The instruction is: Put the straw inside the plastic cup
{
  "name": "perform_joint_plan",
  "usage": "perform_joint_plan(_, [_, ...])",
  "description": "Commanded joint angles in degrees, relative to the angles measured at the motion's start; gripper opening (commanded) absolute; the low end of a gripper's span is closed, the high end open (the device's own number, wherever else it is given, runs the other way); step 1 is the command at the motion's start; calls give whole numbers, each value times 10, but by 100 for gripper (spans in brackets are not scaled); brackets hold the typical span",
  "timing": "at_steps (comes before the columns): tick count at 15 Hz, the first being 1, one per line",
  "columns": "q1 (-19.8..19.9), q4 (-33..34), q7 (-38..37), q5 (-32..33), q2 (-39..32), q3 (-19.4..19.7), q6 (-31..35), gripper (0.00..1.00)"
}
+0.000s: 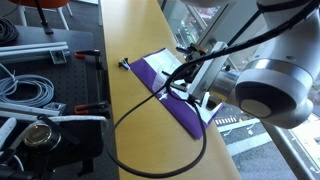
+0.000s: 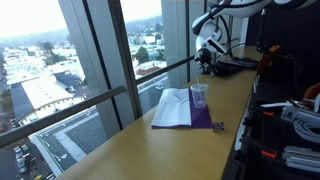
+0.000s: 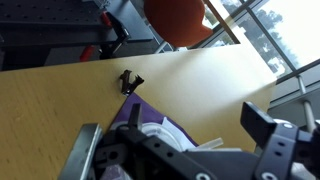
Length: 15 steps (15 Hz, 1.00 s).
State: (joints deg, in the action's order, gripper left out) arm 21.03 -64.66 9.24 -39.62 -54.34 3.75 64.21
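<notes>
A clear plastic cup [image 2: 198,95] stands upright on a purple mat [image 2: 203,121] on the wooden counter. In the wrist view the cup's pale rim [image 3: 152,130] lies just below my gripper [image 3: 172,120], whose two black fingers are spread wide with nothing between them. A thin pale piece that looks like the straw [image 3: 213,143] pokes out beside the cup rim, and the gripper body hides most of it. It stands in the cup, not on the mat. In an exterior view the gripper [image 2: 207,55] hangs well above the cup.
A white sheet [image 2: 174,105] lies on the mat. A small black clip [image 3: 128,80] sits at the mat's corner [image 1: 124,64]. A black cable [image 1: 150,105] loops over the counter. Windows border one side, and racks with cables and tools [image 1: 40,90] the other.
</notes>
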Motion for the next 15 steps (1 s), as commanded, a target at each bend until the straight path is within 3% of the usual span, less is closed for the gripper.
perform_joint_plan(1, [-43, -115, 48, 84, 138, 28, 24, 100])
perform_joint_plan(6, [-78, -237, 99, 232, 301, 22, 61, 100])
perform_joint_plan(9, [-92, -311, 136, 307, 369, 18, 130, 100])
perform_joint_plan(15, [-92, -464, 206, 396, 435, 24, 387, 100])
